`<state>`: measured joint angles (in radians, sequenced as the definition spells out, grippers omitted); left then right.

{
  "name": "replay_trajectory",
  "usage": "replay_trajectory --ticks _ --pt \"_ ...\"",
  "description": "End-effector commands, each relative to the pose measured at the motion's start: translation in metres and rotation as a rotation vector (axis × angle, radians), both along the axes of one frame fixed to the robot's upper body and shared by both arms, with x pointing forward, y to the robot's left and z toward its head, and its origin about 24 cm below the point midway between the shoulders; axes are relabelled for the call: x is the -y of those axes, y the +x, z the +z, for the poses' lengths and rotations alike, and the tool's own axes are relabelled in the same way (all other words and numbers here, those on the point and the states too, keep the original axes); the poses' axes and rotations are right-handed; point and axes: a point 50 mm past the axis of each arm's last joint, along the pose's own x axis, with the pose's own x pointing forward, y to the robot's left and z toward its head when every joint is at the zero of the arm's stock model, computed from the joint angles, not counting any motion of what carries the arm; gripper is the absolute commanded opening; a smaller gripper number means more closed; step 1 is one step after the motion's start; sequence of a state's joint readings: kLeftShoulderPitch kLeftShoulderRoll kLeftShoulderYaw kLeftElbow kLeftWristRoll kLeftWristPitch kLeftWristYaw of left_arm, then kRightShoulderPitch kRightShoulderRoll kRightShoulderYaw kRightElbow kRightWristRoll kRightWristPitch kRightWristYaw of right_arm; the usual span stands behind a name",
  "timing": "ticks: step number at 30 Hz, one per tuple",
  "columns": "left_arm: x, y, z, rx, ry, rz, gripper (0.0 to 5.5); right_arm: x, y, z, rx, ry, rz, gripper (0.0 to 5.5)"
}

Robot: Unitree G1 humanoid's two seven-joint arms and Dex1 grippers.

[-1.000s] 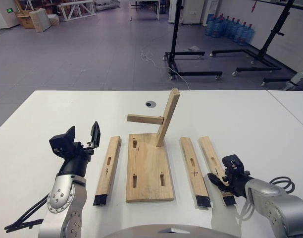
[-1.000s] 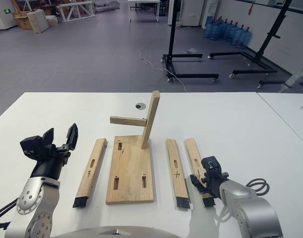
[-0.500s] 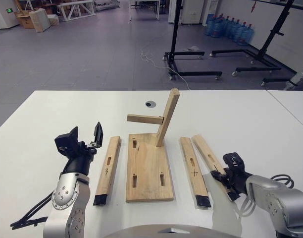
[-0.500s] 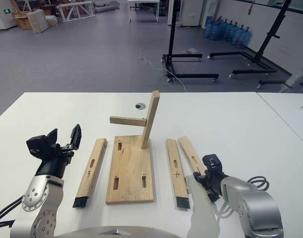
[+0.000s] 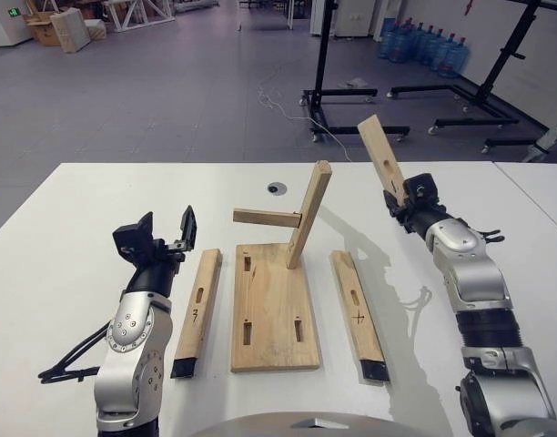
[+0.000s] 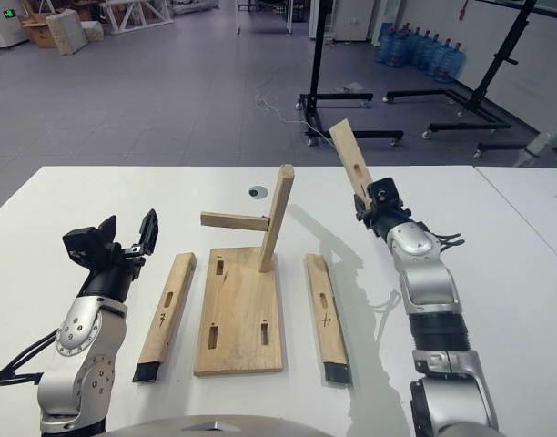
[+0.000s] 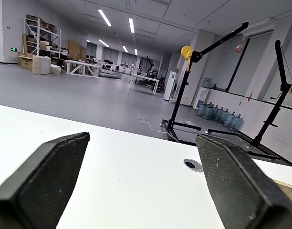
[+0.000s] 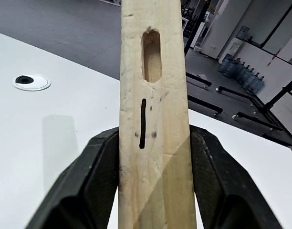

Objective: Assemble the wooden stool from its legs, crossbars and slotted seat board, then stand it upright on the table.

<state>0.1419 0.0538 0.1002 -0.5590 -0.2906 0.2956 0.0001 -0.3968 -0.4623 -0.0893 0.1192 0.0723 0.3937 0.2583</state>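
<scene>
Now the right gripper [image 5: 401, 202] clamps a slotted leg [image 5: 379, 150] in the air, tilted toward 11 o'clock; the seat board [image 5: 271, 314] lies at its 8 o'clock. The left gripper [image 5: 162, 238] is spread wide.

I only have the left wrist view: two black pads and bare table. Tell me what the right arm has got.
Observer: The right end effector is shut on a slotted leg, held tilted in the air above the far right of the table.
Operator: Report the seat board.
Observer: The seat board lies flat mid-table. A standing leg leans in its far right slot, and a crossbar pokes out of that leg toward the left.
Operator: Name the loose piece nearest my arm.
Observer: A loose leg lies flat between the left end effector and the seat board.
</scene>
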Motion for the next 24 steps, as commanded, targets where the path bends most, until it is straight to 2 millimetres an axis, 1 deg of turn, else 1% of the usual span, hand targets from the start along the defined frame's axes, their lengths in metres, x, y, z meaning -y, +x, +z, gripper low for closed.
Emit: replay_trajectory --ticks 1,4,7,8,9,10,11,12,13,15,17,19,22,24 --pt "0.000 0.010 0.004 0.020 0.022 -0.034 4.04 -0.032 0.011 0.022 0.110 0.171 0.135 2.01" --pt "-0.001 0.019 0.018 0.083 0.033 -0.116 4.04 -0.055 0.012 0.063 0.297 0.232 0.260 2.01" --pt "0.001 0.024 0.037 0.163 0.022 -0.266 4.04 -0.070 0.005 0.110 0.495 0.214 0.397 2.01" --pt "0.006 0.021 0.046 0.198 0.003 -0.364 4.04 -0.075 0.000 0.126 0.540 0.239 0.462 2.01" --pt "0.011 0.017 0.053 0.228 -0.013 -0.463 4.04 -0.081 -0.006 0.137 0.554 0.275 0.537 2.01" --pt "0.017 0.010 0.059 0.253 -0.024 -0.592 4.04 -0.089 -0.015 0.146 0.547 0.299 0.651 2.01" --pt "0.022 0.003 0.063 0.268 -0.026 -0.698 4.04 -0.097 -0.022 0.150 0.528 0.311 0.754 2.01" --pt "0.028 -0.007 0.067 0.281 -0.024 -0.824 4.04 -0.107 -0.033 0.149 0.485 0.312 0.882 2.00" --pt "0.032 -0.018 0.069 0.287 -0.013 -0.944 4.04 -0.118 -0.042 0.142 0.423 0.304 1.003 2.00" --pt "0.034 -0.029 0.071 0.278 -0.001 -1.079 4.04 -0.133 -0.055 0.121 0.302 0.280 1.161 2.00" --pt "0.033 -0.029 0.072 0.267 0.000 -1.120 4.04 -0.142 -0.062 0.105 0.227 0.277 1.233 2.00" --pt "0.033 -0.030 0.075 0.278 -0.013 -1.147 4.04 -0.147 -0.066 0.095 0.189 0.285 1.275 2.00" --pt "0.031 -0.029 0.078 0.283 -0.018 -1.151 4.04 -0.148 -0.073 0.090 0.148 0.315 1.348 2.00" --pt "0.029 -0.030 0.078 0.275 -0.017 -1.148 4.04 -0.145 -0.076 0.089 0.127 0.326 1.371 2.00"
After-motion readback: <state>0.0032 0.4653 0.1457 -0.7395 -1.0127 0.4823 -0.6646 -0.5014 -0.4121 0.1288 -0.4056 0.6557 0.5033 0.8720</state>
